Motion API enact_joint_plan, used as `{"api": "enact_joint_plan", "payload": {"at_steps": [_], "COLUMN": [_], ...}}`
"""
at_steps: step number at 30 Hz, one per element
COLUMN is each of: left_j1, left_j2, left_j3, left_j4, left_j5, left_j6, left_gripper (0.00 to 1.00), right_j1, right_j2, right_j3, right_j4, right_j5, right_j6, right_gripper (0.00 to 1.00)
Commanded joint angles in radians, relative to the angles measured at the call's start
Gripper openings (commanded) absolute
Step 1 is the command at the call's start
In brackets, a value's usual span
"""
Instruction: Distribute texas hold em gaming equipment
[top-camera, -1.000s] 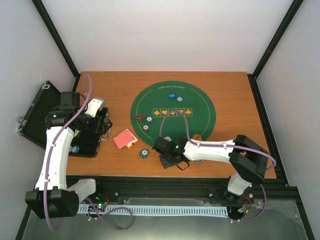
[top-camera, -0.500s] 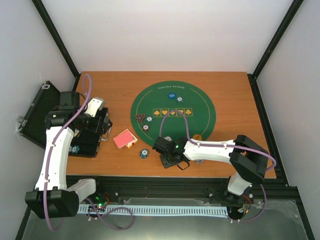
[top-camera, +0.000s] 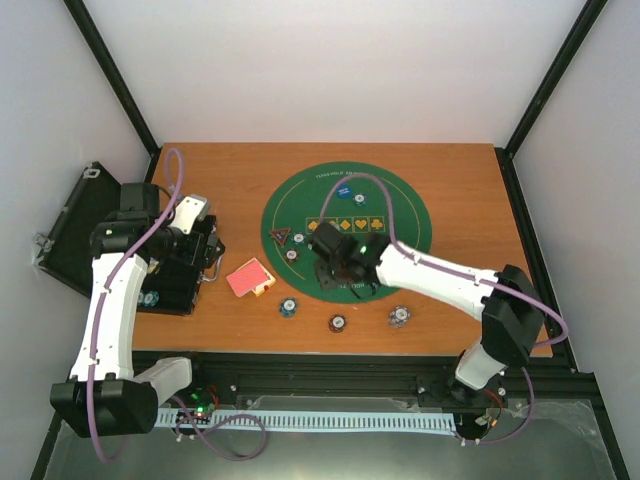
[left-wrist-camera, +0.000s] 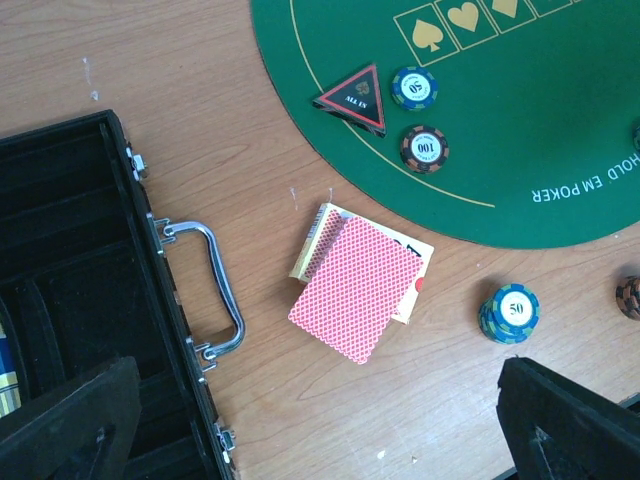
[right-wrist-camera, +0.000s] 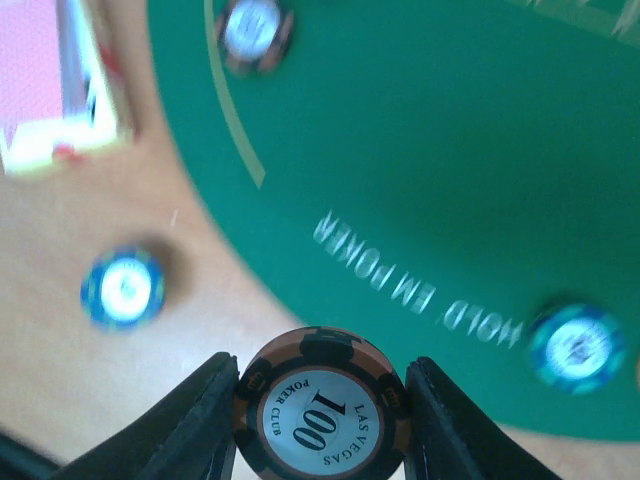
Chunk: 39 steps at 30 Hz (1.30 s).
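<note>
right arm has swung away from the near edge of the bench and now reaches over the green poker mat; left arm has not moved. right claw is clamped on a held brown chip marked "100", pinched by its rim, likely so it can be carried to a place on the mat. left claw hangs with fingers wide apart, gripping nothing, with the black case to its left, probably waiting to fetch more.

counts: one pile of red-backed cards just ahead of the left claw. one "all in" triangle marker lies farther ahead, with a blue "50" chip and a brown "100" chip beside it. three more lie on bare wood behind the right claw: blue stack, brown stack, greyish stack. one blue button disc sits beyond it.
</note>
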Motion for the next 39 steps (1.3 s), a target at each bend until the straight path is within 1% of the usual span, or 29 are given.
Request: {"api": "enact_joint_plan", "payload": {"at_steps": [1, 4, 8, 12, 14, 22, 27, 34, 36, 39], "left_j1": [0.006, 0.006, 0.006, 0.006, 0.006, 0.006, 0.006, 0.006, 0.006, 0.006], "left_j2": [-0.002, -0.003, 0.007, 0.014, 0.019, 0.04, 0.048, 0.054, 0.055, 0.052], "left_j3": [0.039, 0.041, 0.052, 0.048, 0.043, 0.037, 0.042, 0.037, 0.033, 0.026], "left_j4": [-0.018, -0.019, -0.025, -0.021, -0.015, 0.003, 0.009, 0.012, 0.015, 0.019], "left_j5": [0.014, 0.014, 0.024, 0.03, 0.032, 0.041, 0.039, 0.047, 0.047, 0.044], "left_j6": [0.013, 0.012, 0.009, 0.012, 0.015, 0.023, 0.031, 0.034, 0.036, 0.037], "left_gripper": [1.0, 1.0, 1.0, 1.0, 1.0, 1.0, 1.0, 1.0, 1.0, 1.0], "right_j1": [-0.133, -0.217, -0.309, -0.373, -0.399, -0.46, -0.472, -0.491, -0.493, -0.493], "right_j2": [0.079, 0.185, 0.379, 0.554, 0.632, 0.883, 0.965, 1.004, 1.003, 0.991], "right_j3": [0.153, 0.276, 0.462, 0.63, 0.727, 1.018, 1.097, 1.109, 1.11, 1.113], "right_j4": [-0.023, -0.021, -0.025, -0.047, -0.062, -0.119, -0.13, -0.131, -0.133, -0.14], "right_j5": [0.019, 0.019, 0.014, 0.006, -0.005, -0.039, -0.05, -0.054, -0.055, -0.058], "right_j6": [-0.113, -0.157, -0.197, -0.219, -0.227, -0.25, -0.252, -0.253, -0.258, -0.26], "right_gripper": [0.33, 0.33, 0.32, 0.3, 0.3, 0.3, 0.3, 0.31, 0.34, 0.51]}}
